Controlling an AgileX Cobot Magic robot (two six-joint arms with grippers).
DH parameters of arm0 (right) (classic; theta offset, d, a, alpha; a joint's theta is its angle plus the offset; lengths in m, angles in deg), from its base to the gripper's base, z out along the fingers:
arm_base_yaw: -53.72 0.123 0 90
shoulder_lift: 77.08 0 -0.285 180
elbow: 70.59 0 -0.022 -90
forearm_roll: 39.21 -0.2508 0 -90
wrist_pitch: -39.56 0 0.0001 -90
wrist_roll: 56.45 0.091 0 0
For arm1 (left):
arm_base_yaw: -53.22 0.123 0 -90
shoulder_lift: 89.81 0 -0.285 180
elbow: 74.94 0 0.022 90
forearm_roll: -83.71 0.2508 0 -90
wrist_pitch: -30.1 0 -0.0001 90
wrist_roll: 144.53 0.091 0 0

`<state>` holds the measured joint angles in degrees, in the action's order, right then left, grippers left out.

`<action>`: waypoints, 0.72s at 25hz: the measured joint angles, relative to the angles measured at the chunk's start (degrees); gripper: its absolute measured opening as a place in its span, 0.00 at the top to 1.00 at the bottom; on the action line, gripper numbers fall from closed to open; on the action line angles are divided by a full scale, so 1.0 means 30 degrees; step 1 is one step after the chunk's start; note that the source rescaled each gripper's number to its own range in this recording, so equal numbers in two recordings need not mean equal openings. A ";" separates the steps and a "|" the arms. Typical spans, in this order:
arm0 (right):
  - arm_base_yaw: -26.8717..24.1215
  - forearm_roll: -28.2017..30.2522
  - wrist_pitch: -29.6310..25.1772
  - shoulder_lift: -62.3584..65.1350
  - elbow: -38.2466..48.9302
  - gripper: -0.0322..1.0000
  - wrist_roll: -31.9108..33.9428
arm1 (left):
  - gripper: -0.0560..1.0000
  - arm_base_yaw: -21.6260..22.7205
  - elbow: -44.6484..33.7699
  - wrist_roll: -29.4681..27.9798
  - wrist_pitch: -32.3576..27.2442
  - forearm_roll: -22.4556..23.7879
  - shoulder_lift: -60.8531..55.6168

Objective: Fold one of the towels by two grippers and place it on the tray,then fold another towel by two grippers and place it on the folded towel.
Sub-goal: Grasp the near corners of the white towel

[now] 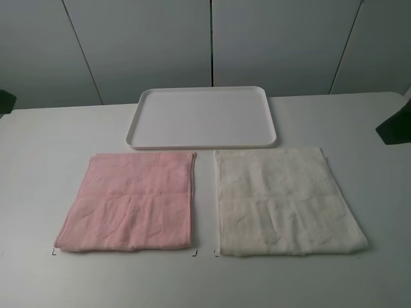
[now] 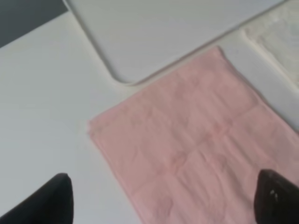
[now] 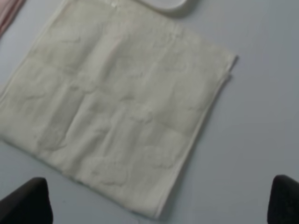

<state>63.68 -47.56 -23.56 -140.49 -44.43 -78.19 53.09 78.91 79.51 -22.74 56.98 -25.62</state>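
Note:
The cream towel [image 1: 286, 202] lies flat and unfolded on the table's right side, in front of the white tray [image 1: 192, 142], which has nothing on it. To its left the pink towel [image 1: 131, 202] lies flat as well. My left gripper [image 2: 163, 205] hangs open off to the left of the pink towel [image 2: 196, 149], and only its two dark fingertips [image 2: 46, 200] show. My right gripper [image 3: 156, 205] hangs open off to the right of the cream towel [image 3: 117, 112], holding nothing. The tray [image 2: 154, 32] sits past the pink towel's far corner.
Both towels and the tray rest on a white table [image 1: 51, 141] in front of a grey panelled wall. Dark bits of the arms show at the left edge [image 1: 5, 101] and the right edge [image 1: 395, 125]. Small corner marks [image 1: 54, 253] frame the pink towel's front edge.

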 joint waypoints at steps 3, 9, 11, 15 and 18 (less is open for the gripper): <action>0.0000 -0.0338 -0.0099 -0.0952 0.0000 0.00 -0.1180 | 0.01 -0.0438 0.0046 0.1454 0.0242 -0.0770 0.2130; 0.0000 -0.0422 -0.0929 -0.2596 0.0000 0.00 -0.5373 | 0.01 -0.4363 0.0082 0.2228 0.2109 -0.0371 0.5826; 0.0000 -0.0422 -0.0944 -0.3094 0.0000 0.00 -0.6525 | 0.01 -0.5979 0.0391 0.2269 0.2418 -0.0019 0.7161; 0.0000 0.0107 -0.0976 -0.3966 0.0000 0.00 -0.7358 | 0.01 -0.8818 0.1693 0.2226 0.2871 0.0670 0.9711; 0.0000 0.0868 -0.1154 -0.4394 0.0000 0.00 -0.7316 | 0.01 -1.0713 0.3026 0.1796 0.2755 0.1766 1.1471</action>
<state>63.68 -44.96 -27.02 -153.67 -44.43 -100.14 20.95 87.99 84.89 -14.48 62.28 8.79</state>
